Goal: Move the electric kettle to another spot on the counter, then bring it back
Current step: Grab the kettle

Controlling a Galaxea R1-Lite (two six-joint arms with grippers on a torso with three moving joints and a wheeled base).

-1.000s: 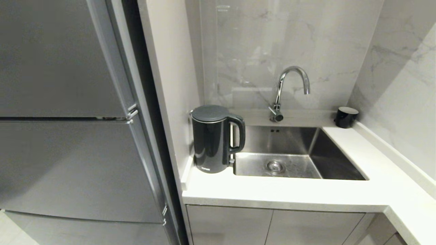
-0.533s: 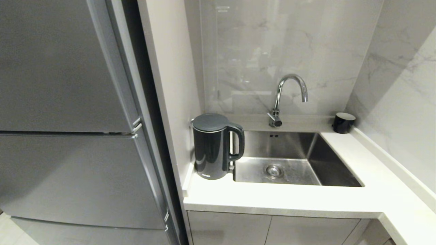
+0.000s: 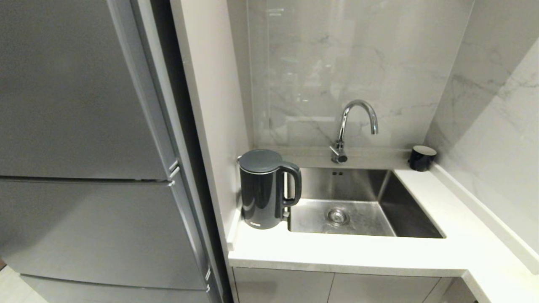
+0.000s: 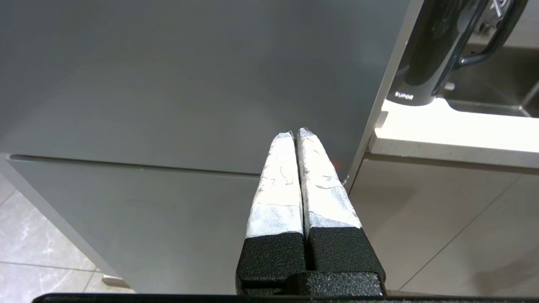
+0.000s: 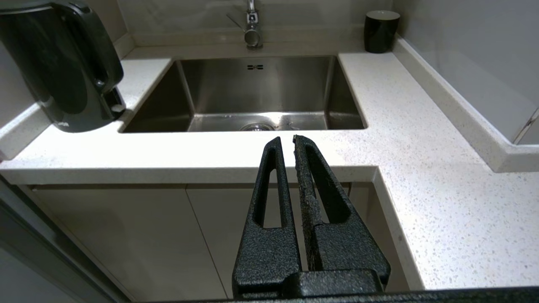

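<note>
Only one electric kettle (image 3: 264, 189), one cup (image 3: 421, 158); both grippers closed, empty.

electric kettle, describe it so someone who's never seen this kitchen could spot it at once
Find the stainless steel sink set in the white speckled stone counter. On the counter's narrow strip left of the sink, against the side wall, stands the tall glossy black electric kettle. Its loop handle facing the sink and flat dark-grey lid distinguish it from the small short black cup in the far right corner.
</note>
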